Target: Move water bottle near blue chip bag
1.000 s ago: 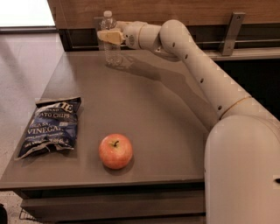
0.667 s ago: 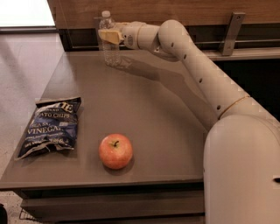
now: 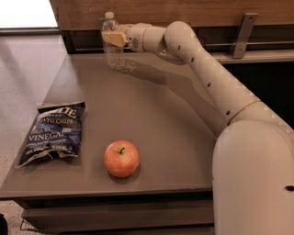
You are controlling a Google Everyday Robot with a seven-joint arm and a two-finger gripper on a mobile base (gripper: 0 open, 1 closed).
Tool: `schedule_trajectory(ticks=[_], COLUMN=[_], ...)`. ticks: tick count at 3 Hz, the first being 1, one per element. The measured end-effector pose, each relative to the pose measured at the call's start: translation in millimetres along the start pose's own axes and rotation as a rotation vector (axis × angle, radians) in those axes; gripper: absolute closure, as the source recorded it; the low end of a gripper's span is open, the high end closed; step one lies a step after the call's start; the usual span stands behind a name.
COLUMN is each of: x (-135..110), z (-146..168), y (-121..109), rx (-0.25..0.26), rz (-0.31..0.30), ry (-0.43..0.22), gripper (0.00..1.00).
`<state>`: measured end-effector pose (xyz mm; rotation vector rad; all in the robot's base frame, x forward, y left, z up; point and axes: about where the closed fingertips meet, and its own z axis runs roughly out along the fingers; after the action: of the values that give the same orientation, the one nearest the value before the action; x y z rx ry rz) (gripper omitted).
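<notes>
**Grasp and target, near to far**

Blue chip bag (image 3: 51,133) lies flat at the near left of the counter (image 3: 156,114), an apple (image 3: 121,158) beside it. At the far edge the water bottle (image 3: 114,57) stands upright, its upper body clamped by the end effector (image 3: 112,38). From there the bag lies nearer the camera and to its left.

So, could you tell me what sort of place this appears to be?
Likely an office kitchenette: grey counter, wood-panelled wall, snacks: blue chip bag, apple. The gripper is at the water bottle, far edge.

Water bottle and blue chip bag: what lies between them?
Camera view: only bare grey tabletop between clear ribbed water bottle and navy chip bag; gripper at the bottle's upper part.
</notes>
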<state>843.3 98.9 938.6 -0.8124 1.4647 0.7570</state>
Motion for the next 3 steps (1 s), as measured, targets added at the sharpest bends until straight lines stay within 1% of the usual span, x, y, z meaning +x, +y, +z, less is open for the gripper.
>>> schedule_trajectory(ticks=[1,3], x=[-9.7,-49.1], z=[-9.9,-56.6], y=[4.4,30.2], rx=[0.001,0.014], rz=[-0.002,-0.018], ry=[0.011,0.027], gripper=[1.0,1.0])
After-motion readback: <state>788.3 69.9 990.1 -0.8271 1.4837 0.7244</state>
